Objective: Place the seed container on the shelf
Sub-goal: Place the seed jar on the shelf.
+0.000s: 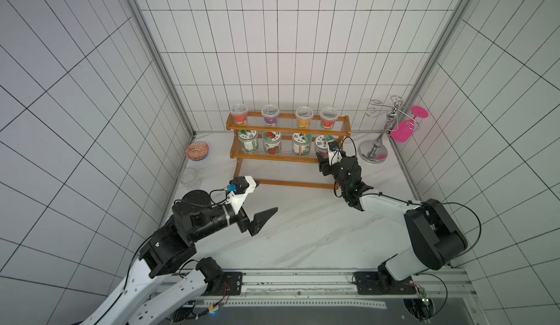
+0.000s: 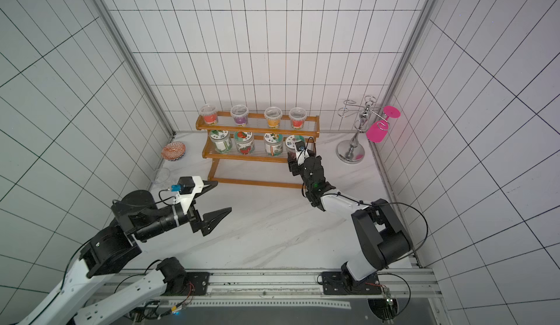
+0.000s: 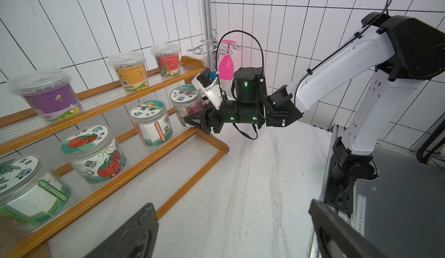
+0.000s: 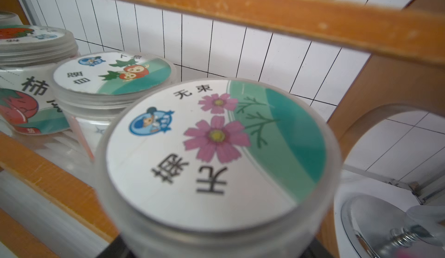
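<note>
Around seed container [image 3: 187, 100], right end effector [image 3: 192, 117]

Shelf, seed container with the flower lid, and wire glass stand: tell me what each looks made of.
The shelf looks like wood with a smooth orange-brown varnish. Its tiers are clear ribbed rods, probably plastic. The seed container is cloudy translucent plastic by the look, with a glossy printed label on the lid. The wire glass stand is metal, chrome-bright, and its polished base shows reflections.
</note>
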Controlling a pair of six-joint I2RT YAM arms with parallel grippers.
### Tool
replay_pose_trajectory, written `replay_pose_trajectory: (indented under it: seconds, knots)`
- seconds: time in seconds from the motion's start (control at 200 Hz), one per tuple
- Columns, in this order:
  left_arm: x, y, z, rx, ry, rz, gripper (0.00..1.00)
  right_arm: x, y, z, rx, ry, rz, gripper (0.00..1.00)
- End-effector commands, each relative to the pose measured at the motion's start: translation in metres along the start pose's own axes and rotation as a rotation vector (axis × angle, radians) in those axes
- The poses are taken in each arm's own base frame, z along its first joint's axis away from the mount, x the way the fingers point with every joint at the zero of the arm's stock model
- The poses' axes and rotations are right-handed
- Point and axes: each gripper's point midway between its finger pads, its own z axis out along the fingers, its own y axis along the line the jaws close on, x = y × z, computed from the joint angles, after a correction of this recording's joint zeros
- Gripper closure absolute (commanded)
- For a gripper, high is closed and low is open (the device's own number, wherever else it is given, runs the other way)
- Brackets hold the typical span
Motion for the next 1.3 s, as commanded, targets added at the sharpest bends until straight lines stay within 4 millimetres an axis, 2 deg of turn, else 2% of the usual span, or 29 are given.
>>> replay_pose_trajectory:
  seconds: [0.0,0.495,0.625,0.705,0.845,1.294]
  knots:
    - [0.004,0.002,-0.002,-0.012,0.008,-0.004,0.01,-0.044,-0.016,0.007,0.062,-0.127,0.047,0.46]
    - [0.007,0.003,-0.001,-0.020,0.010,-0.010,0.01,-0.035,-0.022,0.027,0.108,-0.109,0.048,0.40]
    - [0.007,0.004,-0.001,-0.025,0.009,-0.010,0.01,-0.036,-0.022,0.027,0.104,-0.112,0.053,0.28]
    - [0.007,0.004,-0.001,-0.026,0.009,-0.011,0.01,-0.039,-0.022,0.024,0.101,-0.114,0.055,0.17]
    - [0.008,0.005,0.000,-0.028,0.011,-0.017,0.01,-0.043,-0.019,0.016,0.069,-0.106,0.048,0.07]
    - [0.008,0.005,0.000,-0.031,0.003,-0.036,0.01,-0.050,-0.025,-0.014,0.065,-0.079,0.051,0.02]
